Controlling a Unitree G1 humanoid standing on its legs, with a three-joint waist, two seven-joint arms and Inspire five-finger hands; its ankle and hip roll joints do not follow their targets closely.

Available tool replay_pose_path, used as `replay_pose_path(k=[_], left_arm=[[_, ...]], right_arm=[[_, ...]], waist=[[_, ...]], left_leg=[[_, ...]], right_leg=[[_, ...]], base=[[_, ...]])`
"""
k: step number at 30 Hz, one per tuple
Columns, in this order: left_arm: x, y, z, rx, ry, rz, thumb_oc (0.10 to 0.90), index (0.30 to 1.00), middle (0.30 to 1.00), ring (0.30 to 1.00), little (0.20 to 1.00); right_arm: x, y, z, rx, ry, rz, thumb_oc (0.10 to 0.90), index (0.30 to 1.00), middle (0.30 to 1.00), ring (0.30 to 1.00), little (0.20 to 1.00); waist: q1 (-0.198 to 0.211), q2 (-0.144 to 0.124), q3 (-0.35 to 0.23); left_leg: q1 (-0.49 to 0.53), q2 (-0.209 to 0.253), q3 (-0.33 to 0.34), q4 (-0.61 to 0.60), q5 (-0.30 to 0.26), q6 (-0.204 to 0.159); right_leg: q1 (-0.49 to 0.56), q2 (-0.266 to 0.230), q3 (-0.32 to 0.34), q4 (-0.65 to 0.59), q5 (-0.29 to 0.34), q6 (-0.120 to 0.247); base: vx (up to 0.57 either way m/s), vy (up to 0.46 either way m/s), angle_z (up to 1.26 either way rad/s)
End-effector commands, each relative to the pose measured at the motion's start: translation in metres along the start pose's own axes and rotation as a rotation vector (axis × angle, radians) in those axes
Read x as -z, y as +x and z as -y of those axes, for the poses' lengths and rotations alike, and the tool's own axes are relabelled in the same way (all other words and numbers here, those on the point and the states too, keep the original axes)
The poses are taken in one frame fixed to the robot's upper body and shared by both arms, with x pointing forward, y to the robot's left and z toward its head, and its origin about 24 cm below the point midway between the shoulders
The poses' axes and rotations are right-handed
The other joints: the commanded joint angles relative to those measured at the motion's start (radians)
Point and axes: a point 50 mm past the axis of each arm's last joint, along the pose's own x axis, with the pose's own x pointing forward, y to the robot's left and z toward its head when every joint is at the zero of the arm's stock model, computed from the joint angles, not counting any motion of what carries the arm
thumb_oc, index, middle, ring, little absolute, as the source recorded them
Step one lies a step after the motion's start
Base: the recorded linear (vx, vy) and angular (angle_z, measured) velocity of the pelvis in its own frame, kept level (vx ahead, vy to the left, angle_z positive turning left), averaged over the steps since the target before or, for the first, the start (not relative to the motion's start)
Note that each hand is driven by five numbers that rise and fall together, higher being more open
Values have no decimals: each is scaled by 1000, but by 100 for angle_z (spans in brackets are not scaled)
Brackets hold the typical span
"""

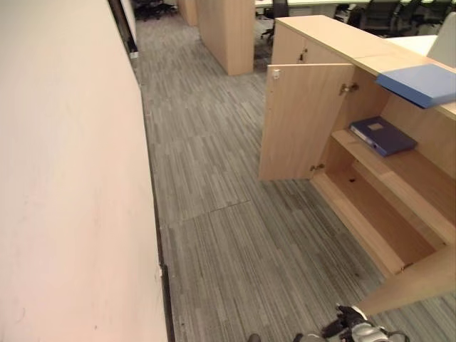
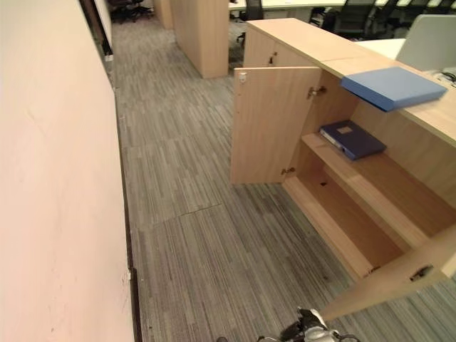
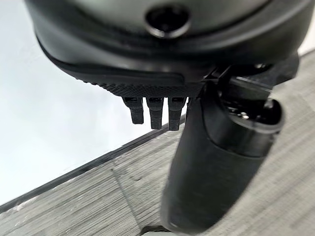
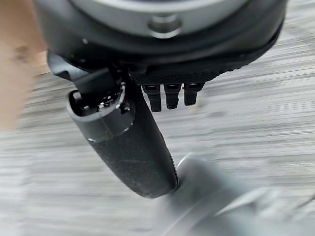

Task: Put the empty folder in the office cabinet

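While nothing is held yet, noting positions. Lies flat on the top of the light wooden office cabinet [image 1: 320, 32], one corner overhanging the front edge: thin light blue folder [image 1: 420, 84], judged to be the task's item. Sits on the middle shelf below: thick dark blue binder [image 1: 382, 135]. Stands wide open: far cabinet door [image 1: 303, 121]; likewise the near door [image 2: 399, 278], jutting out over the grey striped carpet [image 1: 228, 235].

Left hand [image 3: 206, 162]: empty, over carpet beside a pale wall; fingers spread. Right hand [image 4: 128, 152]: same, empty, low over carpet.

Risks, as judged:
- Could clip the near door on the approach, being close to the right side.
- Could nudge the overhanging folder off the top with a poor first touch.
- Could mistake the binder for the target.
- Could jam the folder against the binder if shelved carelessly.
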Motion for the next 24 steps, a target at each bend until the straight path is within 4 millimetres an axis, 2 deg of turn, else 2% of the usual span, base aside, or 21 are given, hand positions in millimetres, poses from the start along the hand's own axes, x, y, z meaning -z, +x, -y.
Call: replay_pose_path(k=[1, 4, 5, 6, 7, 9, 10, 13, 14, 15, 17, 20, 24], left_arm=[[12, -1, -14, -54, 7, -30, 800, 900, 900, 900, 900], [20, -2, -16, -55, 6, -55, 800, 900, 900, 900, 900], [23, -2, -15, -53, -3, -69, 800, 900, 900, 900, 900], [25, -3, -15, -50, 0, -73, 800, 900, 900, 900, 900], [30, -4, -12, -44, 2, -89, 800, 900, 900, 900, 900], [31, -4, -9, -40, -1, -92, 800, 900, 900, 900, 900], [30, -4, -7, -37, -3, -90, 800, 900, 900, 900, 900], [26, -3, -5, -36, -5, -84, 800, 900, 900, 900, 900], [26, -3, -5, -36, -5, -84, 800, 900, 900, 900, 900], [16, -1, -7, -46, 2, -55, 800, 900, 900, 900, 900], [1, 1, -11, -58, 16, -15, 800, 900, 900, 900, 900], [-17, 3, -14, -73, 28, 36, 800, 900, 900, 900, 900], [-32, 3, -14, -76, 58, 86, 800, 900, 900, 900, 900]], right_arm=[[-9, -1, -15, -47, 34, 38, 800, 900, 900, 900, 900], [-13, 0, -15, -50, 42, 46, 800, 900, 900, 900, 900], [-13, 0, -15, -51, 39, 46, 800, 900, 900, 900, 900], [-12, 0, -15, -51, 46, 42, 800, 900, 900, 900, 900], [-10, 0, -15, -51, 41, 35, 800, 900, 900, 900, 900], [-9, 0, -12, -39, 43, 36, 800, 900, 900, 900, 900], [-8, 0, -10, -34, 45, 32, 800, 900, 900, 900, 900], [1, 0, -3, -12, 64, -1, 800, 900, 900, 900, 900], [1, 0, -3, -12, 64, -1, 800, 900, 900, 900, 900], [11, -1, 1, 7, 84, -37, 800, 900, 900, 900, 900], [22, -2, 3, 18, 87, -78, 800, 900, 900, 900, 900], [31, -3, 4, 25, 84, -115, 800, 900, 900, 900, 900], [38, -4, 8, 42, 89, -144, 800, 900, 900, 900, 900]], waist=[[-27, -13, 72], [-36, -40, 73], [-36, -43, 73], [-35, -48, 67], [-34, -58, 52], [-38, -60, 31], [-41, -56, 26], [-49, -36, 12], [-52, -39, 11], [-60, -32, 7], [-68, -32, 5], [-69, -32, 7], [-71, -32, 6]], left_leg=[[41, 38, -12, -29, -45, -123], [70, 16, -44, -29, -78, -131], [87, 13, -56, -29, -95, -135], [92, 9, -66, -29, -109, -137], [88, 0, -75, -29, -122, -138], [103, 14, -93, -29, -143, -136], [107, 24, -97, -29, -149, -136], [132, 73, -115, -29, -173, -150], [128, 70, -118, -29, -170, -149], [139, 106, -128, -29, -175, -165], [141, 135, -138, -29, -178, -182], [139, 173, -132, -29, -174, -202], [125, 209, -120, -27, -121, -223]], right_leg=[[62, 62, 36, -296, 317, 35], [36, 107, 45, -479, 382, 61], [33, 119, 45, -506, 394, 66], [55, 129, 46, -554, 379, 59], [66, 128, 45, -556, 378, 51], [85, 132, 38, -549, 385, 40], [90, 133, 31, -544, 383, 36], [77, 151, 38, -474, 323, 8], [74, 146, 37, -473, 324, 8], [69, 150, 36, -402, 273, -13], [70, 160, 31, -364, 229, -30], [73, 178, 33, -338, 189, -47], [82, 204, 26, -343, 160, -59]], base=[[267, -125, -10], [295, -107, 23], [289, -93, 49], [276, -93, 48], [280, -125, 46], [326, -150, 47], [333, -144, 56], [297, -123, 35], [318, -158, 30], [295, -164, 53], [356, -225, 69], [241, -185, 24], [177, -158, 13]])
